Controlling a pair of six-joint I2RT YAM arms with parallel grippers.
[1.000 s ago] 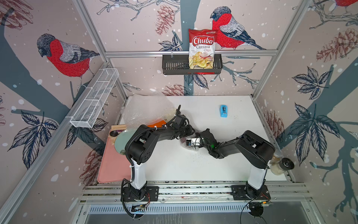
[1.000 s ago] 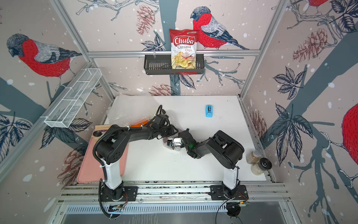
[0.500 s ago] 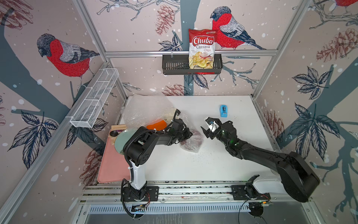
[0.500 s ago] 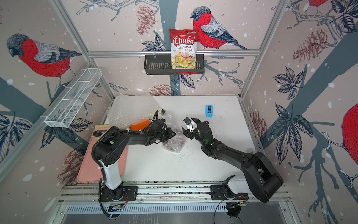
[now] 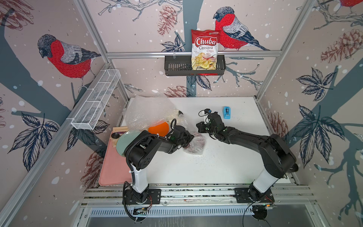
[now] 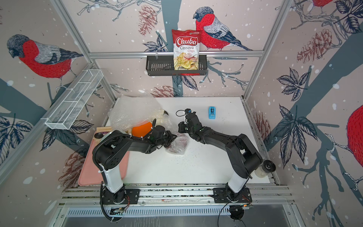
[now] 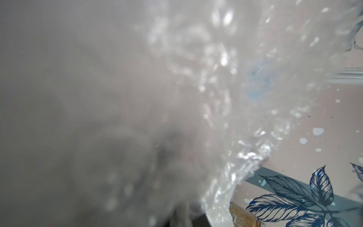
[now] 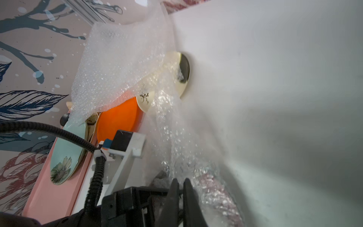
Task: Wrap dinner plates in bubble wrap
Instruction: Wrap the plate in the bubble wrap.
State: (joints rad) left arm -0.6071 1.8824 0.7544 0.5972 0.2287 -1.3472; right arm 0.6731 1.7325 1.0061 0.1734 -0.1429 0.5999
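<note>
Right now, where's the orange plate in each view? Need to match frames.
Top view: orange plate, left of centre, at the bubble wrap's edge.
Top view: same place.
Left wrist: not in it; bubble wrap fills the lens.
Right wrist: beside the green plate.
Shared landmark, bar left wrist: pink tray.

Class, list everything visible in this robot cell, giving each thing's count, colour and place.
dark red plate: one, bubble-wrapped, table centre
orange plate: one, back-left of it
cream plate: one, under loose sheet
bubble wrap: clear sheets, back left
green plate: one, pale, on tray
tray: one, pink, left edge
tape dispenser: one, blue, back right
chips bag: one, red-white, in black wall basket
left tool: shut, at wrapped plate
right tool: shut, near same plate
</note>
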